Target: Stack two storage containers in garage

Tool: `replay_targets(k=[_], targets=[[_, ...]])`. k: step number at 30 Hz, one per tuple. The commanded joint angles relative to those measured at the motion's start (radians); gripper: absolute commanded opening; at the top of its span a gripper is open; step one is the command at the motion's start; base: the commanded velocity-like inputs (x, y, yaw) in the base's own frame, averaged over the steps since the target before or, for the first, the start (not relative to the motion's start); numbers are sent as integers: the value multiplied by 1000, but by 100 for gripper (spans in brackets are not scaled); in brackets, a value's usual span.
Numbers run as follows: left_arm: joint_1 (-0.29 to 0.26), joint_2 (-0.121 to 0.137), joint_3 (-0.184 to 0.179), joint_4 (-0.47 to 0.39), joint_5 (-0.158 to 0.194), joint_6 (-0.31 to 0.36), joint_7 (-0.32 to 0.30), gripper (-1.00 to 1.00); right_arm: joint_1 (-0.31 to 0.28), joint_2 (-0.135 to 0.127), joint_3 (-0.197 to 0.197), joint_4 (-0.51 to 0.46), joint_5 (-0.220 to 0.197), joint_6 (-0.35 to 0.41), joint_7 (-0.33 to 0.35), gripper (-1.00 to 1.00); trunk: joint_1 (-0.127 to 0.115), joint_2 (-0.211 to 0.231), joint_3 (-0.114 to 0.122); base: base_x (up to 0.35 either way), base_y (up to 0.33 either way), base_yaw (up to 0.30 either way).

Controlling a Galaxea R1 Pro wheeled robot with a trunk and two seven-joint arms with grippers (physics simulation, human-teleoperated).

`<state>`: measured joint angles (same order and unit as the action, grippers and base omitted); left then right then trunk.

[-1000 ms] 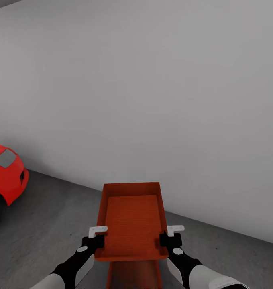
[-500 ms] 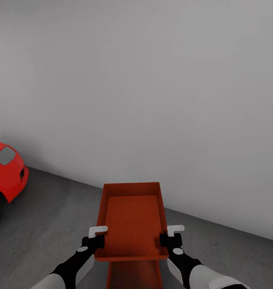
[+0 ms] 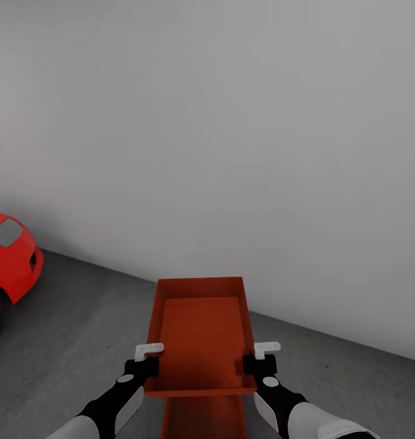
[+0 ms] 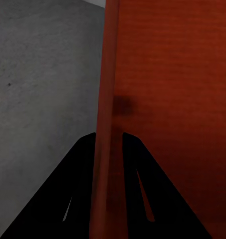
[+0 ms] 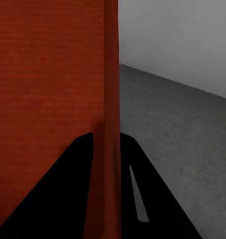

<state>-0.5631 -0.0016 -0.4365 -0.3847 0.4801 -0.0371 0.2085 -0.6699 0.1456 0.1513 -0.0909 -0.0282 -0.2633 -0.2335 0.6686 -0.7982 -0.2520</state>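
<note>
I am in the garage, over its dark grey concrete floor [image 3: 79,341]. An orange-red storage container [image 3: 200,332] hangs in front of me, held by both side walls. My left gripper [image 3: 147,360] is shut on its left wall [image 4: 105,149]. My right gripper [image 3: 260,358] is shut on its right wall [image 5: 109,149]. Each wrist view has the thin wall standing between two black fingers [image 4: 78,189] [image 5: 137,189]. Below the held bin, at the head view's bottom edge, shows another orange-red surface [image 3: 201,417]; I cannot tell whether it is the second container.
A plain white-grey wall [image 3: 232,152] rises close ahead and meets the floor on a line slanting down to the right. The nose of a red car [image 3: 9,262] stands at the far left. Open concrete lies between the car and the bin.
The whole head view has shifted slightly: the car and the wall's base line sit a little higher. The container and both grippers keep the same hold.
</note>
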Motion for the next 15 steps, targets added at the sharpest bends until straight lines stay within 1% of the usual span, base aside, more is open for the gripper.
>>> replay_targets(k=[1,15], targets=[[-1,-4,15,-5,-9,-4,40,-100,0,0,-39,3,-21,-7,-18,-100,0,-1,-3,0,0,0],[-1,-5,14,-5,-10,-3,40,-100,0,0,-39,3,-21,-7,-18,-100,0,-1,-25,0,0,0]])
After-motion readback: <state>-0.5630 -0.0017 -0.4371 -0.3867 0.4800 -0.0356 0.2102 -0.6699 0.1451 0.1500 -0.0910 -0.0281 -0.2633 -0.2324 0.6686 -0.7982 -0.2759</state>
